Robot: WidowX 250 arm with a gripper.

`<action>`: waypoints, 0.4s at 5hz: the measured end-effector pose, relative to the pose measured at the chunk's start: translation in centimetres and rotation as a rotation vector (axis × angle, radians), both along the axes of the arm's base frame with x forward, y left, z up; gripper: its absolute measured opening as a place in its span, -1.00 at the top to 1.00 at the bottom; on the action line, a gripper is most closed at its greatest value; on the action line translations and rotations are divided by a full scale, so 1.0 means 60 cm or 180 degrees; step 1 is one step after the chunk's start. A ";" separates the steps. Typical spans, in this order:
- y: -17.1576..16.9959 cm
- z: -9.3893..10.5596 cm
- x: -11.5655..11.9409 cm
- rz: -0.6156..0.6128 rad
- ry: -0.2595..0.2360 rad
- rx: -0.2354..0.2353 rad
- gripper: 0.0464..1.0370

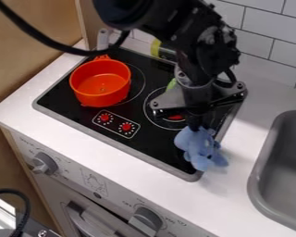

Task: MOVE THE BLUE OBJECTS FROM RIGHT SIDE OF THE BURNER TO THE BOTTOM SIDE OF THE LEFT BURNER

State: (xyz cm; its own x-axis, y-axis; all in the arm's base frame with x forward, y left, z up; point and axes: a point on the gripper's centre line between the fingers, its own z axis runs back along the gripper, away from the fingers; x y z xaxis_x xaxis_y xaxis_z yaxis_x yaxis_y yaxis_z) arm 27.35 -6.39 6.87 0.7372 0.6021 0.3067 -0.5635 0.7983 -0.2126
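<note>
The tool (197, 126) hung over the right edge of the hob (151, 160), its fingers close together on the top of the blue toy (201, 149). The toy, a soft plush thing, hung below them, partly in front of the hob's right edge near the front corner and partly in front of the worktop (240, 169) to the hob's right. Whether its lower end touched the surface could not be told. The black arm (203, 51) came in from beyond the hob's rear edge and covered much of the hob's right half. Beneath it, on the hob's right side, a red thing (175, 117) and a bit of something green (171, 84) showed, both mostly hidden. On the hob's left burner stood an orange pot (101, 88), upright and open at the top. Two red knobs (126, 126) sat on a panel at the middle of the hob's front. Behind the hob were a yellow-green and dark cylinder (157, 47) and a pale grey handle (103, 39). A grey sink (285, 166) was set to the hob's right, and a white tiled wall (271, 44) rose behind the hob.
</note>
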 end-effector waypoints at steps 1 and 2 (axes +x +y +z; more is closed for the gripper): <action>0.002 0.003 -0.001 -0.0027 0.0030 -0.0003 0.99; 0.001 0.013 0.000 -0.0029 0.0079 0.0001 0.99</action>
State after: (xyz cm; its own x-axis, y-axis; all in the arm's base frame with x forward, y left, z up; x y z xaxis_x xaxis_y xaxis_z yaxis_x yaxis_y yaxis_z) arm 27.33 -6.33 7.67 0.7500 0.5952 0.2885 -0.5613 0.8035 -0.1983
